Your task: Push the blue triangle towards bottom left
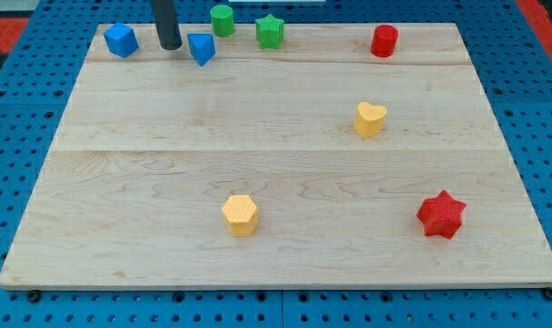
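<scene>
The blue triangle (201, 48) lies near the view's top edge of the wooden board (167, 137), left of centre. My tip (169, 46) is a dark rod coming down from the view's top. It stands just left of the blue triangle, with a small gap between them. A second blue block (121, 40), a cube-like shape, sits further left near the board's top left corner.
A green cylinder (222, 20) and a green star (270, 32) sit at the view's top, right of the triangle. A red cylinder (383, 41) is at the top right. A yellow heart (370, 118), a yellow hexagon (240, 215) and a red star (441, 215) lie lower down.
</scene>
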`<control>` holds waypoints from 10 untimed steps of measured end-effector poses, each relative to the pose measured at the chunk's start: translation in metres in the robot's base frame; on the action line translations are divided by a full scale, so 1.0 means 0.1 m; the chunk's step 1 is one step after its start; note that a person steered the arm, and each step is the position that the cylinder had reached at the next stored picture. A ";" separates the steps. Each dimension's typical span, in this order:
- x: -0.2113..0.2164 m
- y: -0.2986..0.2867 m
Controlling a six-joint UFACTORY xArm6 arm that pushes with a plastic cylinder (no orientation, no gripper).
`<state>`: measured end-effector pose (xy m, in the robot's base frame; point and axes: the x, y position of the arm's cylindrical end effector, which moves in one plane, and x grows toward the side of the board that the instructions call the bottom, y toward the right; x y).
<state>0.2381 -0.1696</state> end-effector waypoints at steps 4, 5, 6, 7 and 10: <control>-0.08 0.38; -0.08 0.34; -0.08 0.26; 0.13 0.12; 0.45 -0.17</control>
<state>0.2828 -0.1867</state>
